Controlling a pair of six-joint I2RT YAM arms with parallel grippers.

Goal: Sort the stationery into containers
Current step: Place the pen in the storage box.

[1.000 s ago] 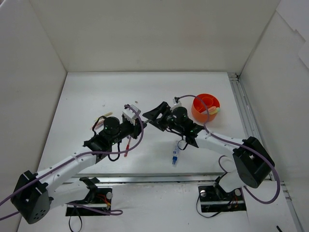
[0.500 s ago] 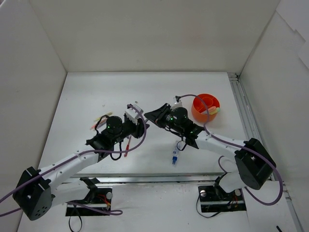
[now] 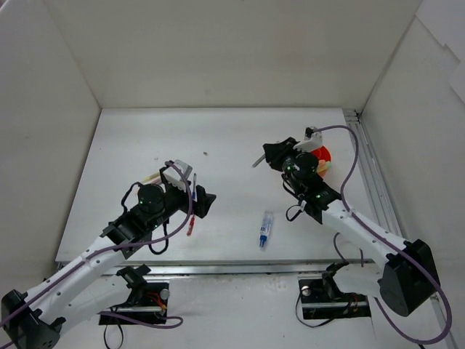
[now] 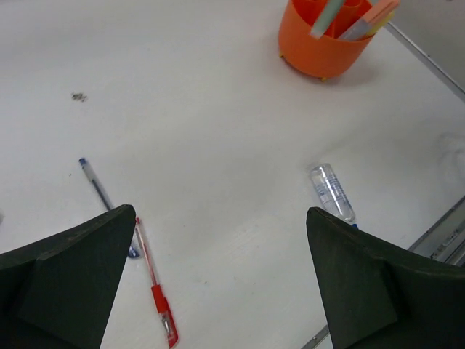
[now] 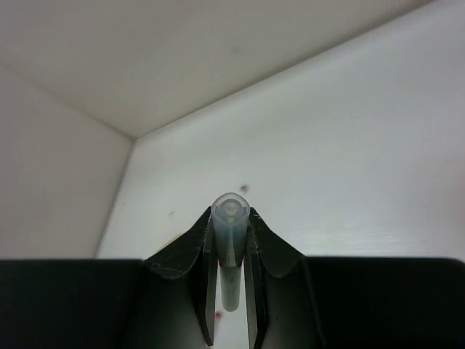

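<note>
No readable text, brand, number or sign in any view, barrel of the clear blue-capped pen (image 4: 332,193), lying near the orange cup (image 4: 320,51), too blurred to make out any print, grey pen (image 5: 230,247) seen end-on, nothing legible.

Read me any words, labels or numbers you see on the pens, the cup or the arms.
None can be read.
Any print on the clear blue-capped pen is too blurred to tell.
The orange cup, red pen and grey pen in the right gripper show none.
</note>
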